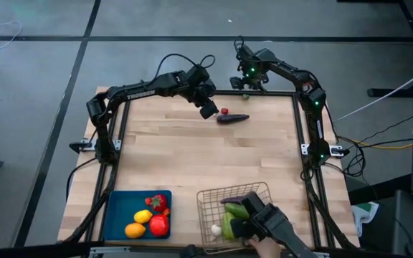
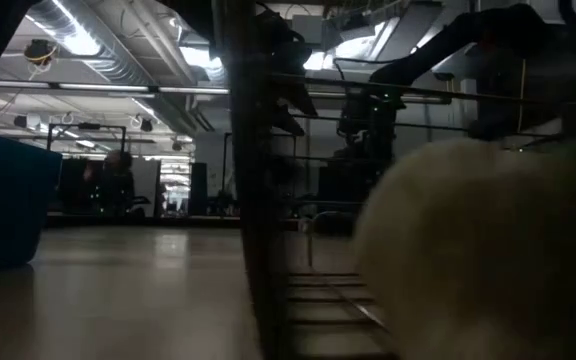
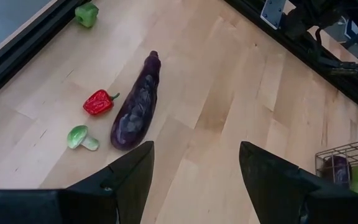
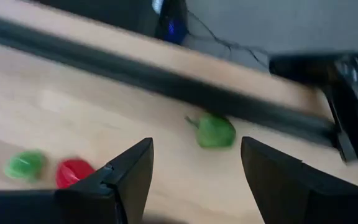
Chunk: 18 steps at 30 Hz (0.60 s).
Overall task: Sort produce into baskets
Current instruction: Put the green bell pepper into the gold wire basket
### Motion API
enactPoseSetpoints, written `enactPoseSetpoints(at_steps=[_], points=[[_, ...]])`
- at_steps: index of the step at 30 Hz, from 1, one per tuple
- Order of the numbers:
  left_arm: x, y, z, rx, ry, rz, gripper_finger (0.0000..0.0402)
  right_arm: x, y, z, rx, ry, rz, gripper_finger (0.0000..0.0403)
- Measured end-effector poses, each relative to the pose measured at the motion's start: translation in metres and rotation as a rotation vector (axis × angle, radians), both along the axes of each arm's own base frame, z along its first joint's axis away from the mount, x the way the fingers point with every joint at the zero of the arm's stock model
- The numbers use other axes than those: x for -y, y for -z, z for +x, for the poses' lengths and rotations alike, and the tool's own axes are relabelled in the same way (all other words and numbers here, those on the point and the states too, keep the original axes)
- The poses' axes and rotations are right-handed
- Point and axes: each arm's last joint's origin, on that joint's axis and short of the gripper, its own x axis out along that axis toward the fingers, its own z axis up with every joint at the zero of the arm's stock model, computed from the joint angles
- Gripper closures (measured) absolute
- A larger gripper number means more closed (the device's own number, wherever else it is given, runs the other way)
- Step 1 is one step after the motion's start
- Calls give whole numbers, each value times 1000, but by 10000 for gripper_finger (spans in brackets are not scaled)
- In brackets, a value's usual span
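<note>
One word can be read: "TROSSEN", in white capitals along the dark upper link of the left arm in the high view. A white tag with a dark mark sits at the right edge of that view, too small to read. The low view and both wrist views show no legible text, numbers or signs.

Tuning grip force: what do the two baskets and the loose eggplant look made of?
Blue tray: solid walls, even matte colour, likely moulded plastic.
Wire basket: open grid of thin bare wires, looks metal.
Eggplant: glossy purple skin with mottled highlights, probably hard plastic or glazed toy produce; cannot tell whether it gives under pressure.
</note>
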Motion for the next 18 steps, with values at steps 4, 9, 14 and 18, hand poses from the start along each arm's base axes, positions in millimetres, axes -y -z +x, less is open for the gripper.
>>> enactPoseSetpoints(at_steps=[4,9,14,18], points=[[0,0,0,0,0,0,169,-6,3,-4,-49,2,60,162],[0,0,0,0,5,5,169,-7,3,-4,-50,4,84,162],[0,0,0,0,6,6,169,-6,3,-4,-41,20,83,162],[0,0,0,1,7,8,169,-3,5,-5,-51,41,69,162]])
